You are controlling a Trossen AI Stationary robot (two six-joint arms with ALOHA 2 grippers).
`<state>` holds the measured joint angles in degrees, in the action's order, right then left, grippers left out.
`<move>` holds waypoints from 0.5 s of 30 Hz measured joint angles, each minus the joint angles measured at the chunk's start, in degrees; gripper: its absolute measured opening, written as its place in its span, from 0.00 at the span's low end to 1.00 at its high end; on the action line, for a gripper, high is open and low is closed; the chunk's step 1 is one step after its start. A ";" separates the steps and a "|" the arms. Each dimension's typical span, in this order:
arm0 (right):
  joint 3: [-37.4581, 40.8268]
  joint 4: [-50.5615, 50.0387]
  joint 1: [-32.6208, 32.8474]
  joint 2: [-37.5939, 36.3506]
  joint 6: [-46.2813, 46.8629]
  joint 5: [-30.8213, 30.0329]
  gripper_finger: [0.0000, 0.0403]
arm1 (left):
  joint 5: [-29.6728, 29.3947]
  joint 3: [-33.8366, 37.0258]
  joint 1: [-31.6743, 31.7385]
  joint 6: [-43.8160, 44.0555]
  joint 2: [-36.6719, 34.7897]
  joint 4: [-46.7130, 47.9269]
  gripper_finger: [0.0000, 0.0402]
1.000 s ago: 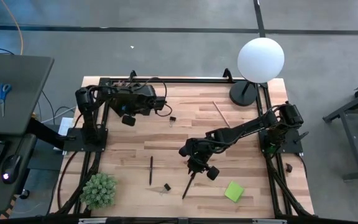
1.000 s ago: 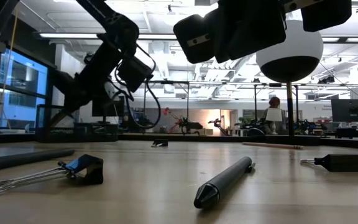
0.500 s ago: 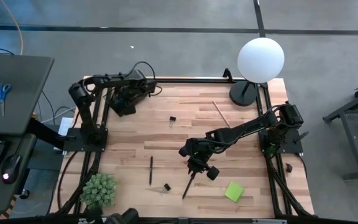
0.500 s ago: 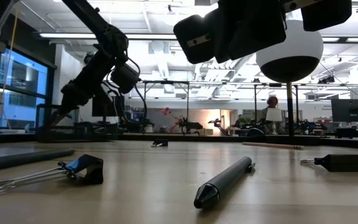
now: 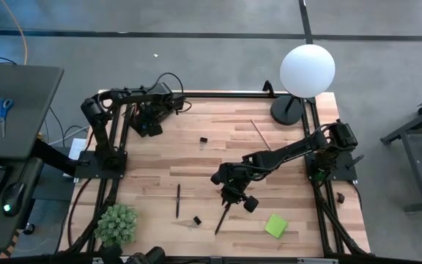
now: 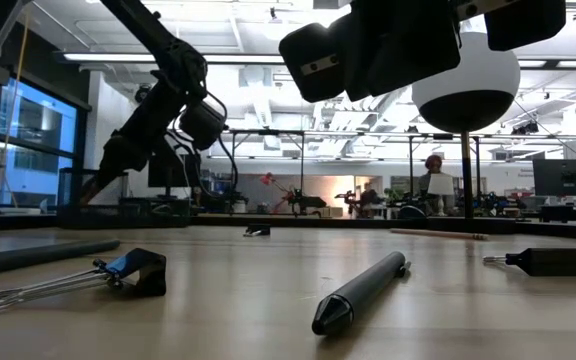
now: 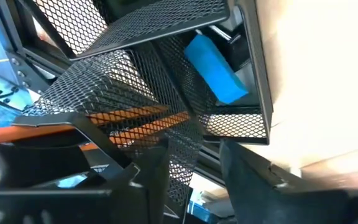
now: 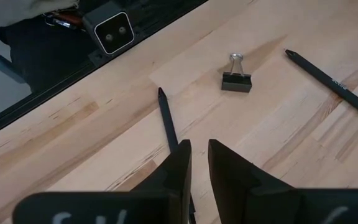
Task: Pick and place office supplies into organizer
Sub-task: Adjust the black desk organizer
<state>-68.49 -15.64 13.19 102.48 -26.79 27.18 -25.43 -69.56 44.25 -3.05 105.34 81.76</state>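
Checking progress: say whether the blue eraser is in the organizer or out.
In: the blue eraser lies inside the black mesh organizer.

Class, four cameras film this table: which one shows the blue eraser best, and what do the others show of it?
The left wrist view: the blue eraser lies in plain sight inside the black mesh organizer. In the high view the left arm covers that far-left corner, so no eraser shows. The low and right wrist views do not show it at all.

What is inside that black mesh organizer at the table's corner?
Inside the black mesh organizer, a blue eraser and orange pencils show through the mesh; the mesh walls hide anything deeper.
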 joint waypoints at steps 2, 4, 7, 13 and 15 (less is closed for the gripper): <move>0.00 -0.01 0.00 0.00 -0.01 0.00 0.12 | -0.15 0.00 -0.14 0.40 0.00 -0.05 0.35; 0.00 0.00 -0.02 0.00 0.00 0.00 0.12 | -0.33 0.00 -0.18 0.42 0.00 -0.02 0.37; 0.00 0.00 0.00 0.00 -0.06 0.00 0.12 | -0.52 0.00 -0.13 1.57 0.00 0.58 0.39; 0.00 0.00 -0.01 0.00 -0.30 0.00 0.12 | 4.51 0.00 -3.38 3.81 -0.13 3.15 0.38; 0.00 0.00 -0.01 0.00 -0.44 0.00 0.12 | 6.02 0.00 -5.76 4.97 -0.15 3.15 0.37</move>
<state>-68.49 -15.64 13.18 102.48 -27.22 27.18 -19.41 -69.56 38.49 1.92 105.19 84.90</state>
